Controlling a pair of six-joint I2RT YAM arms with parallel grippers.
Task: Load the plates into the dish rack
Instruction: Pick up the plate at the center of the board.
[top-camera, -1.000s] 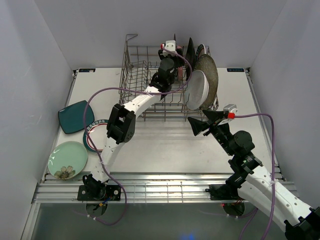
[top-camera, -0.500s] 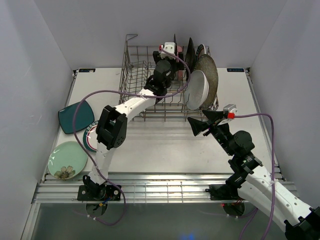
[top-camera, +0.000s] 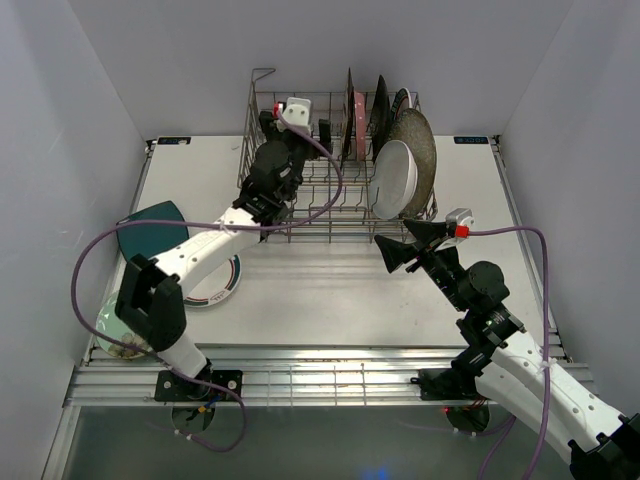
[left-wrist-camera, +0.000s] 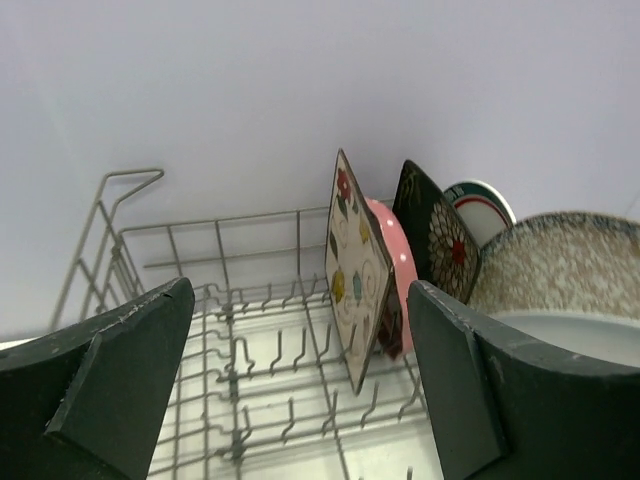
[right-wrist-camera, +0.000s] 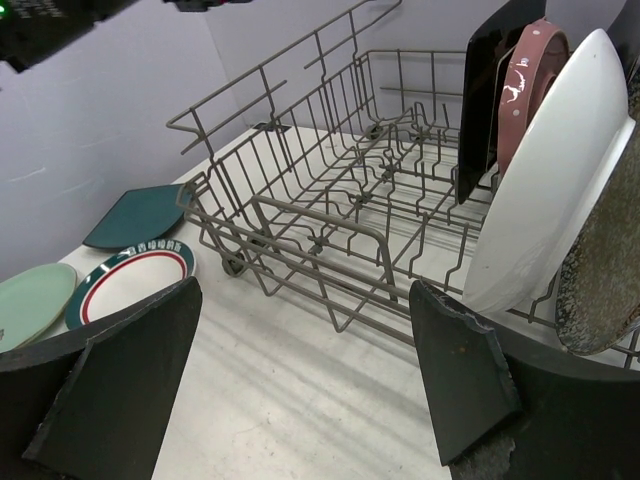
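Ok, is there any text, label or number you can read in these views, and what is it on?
Nothing can be read.
far-left label strip: dark, too small to read.
far-right label strip: dark, too small to read.
teal-rimmed plate: the pale marks on its rim may be lettering, but they are too blurred to read.

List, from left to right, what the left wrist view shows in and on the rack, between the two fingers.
The dish rack at its tall corner loop → cream floral square plate → pink plate → black floral square plate → teal-rimmed round plate → speckled grey plate.
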